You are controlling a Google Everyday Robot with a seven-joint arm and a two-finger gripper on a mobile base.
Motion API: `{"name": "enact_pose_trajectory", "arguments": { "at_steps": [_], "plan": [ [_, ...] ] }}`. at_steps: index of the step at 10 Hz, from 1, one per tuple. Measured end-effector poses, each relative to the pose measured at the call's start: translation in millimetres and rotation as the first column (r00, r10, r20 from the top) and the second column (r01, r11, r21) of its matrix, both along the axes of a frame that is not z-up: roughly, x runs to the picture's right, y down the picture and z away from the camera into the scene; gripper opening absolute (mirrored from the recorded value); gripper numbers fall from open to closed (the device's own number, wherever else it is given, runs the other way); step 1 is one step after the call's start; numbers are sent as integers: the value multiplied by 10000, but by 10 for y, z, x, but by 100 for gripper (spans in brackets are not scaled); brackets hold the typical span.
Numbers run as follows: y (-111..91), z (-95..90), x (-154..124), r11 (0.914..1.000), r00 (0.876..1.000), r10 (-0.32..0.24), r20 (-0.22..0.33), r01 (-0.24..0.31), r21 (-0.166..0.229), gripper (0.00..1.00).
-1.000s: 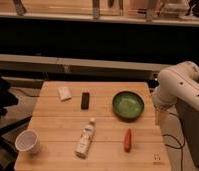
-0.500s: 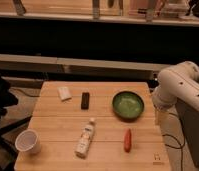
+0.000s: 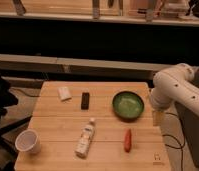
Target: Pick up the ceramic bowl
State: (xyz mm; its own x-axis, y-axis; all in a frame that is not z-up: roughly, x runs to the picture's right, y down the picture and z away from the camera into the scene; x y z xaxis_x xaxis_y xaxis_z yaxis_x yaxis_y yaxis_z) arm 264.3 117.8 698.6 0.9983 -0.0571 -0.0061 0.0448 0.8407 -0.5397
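The ceramic bowl (image 3: 128, 105) is round, shallow and green with a darker rim. It sits upright on the right part of the wooden table (image 3: 53, 120). My white arm (image 3: 174, 90) bends in from the right. My gripper (image 3: 157, 118) hangs at the table's right edge, just right of the bowl and a little nearer to the front, apart from it and holding nothing.
A white paper cup (image 3: 27, 141) stands at the front left. A white bottle (image 3: 85, 138) lies at the front middle, a red-orange item (image 3: 127, 140) right of it. A black bar (image 3: 85, 100) and a small white packet (image 3: 65, 93) lie at the back left. A dark chair (image 3: 0, 107) stands left.
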Motion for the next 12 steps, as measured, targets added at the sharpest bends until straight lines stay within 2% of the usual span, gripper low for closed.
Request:
{"name": "enact_pose_trajectory", "arguments": {
  "at_steps": [3, 7, 10, 12],
  "plan": [
    [-17, 5, 15, 9999, 9999, -149, 52, 149, 29, 80],
    [35, 150, -117, 9959, 9948, -905, 468, 904, 47, 80],
    [21, 153, -99, 9938, 9923, -1108, 548, 1104, 90, 80],
    [75, 217, -117, 9894, 9867, -1450, 734, 1449, 64, 80]
  ]
}}
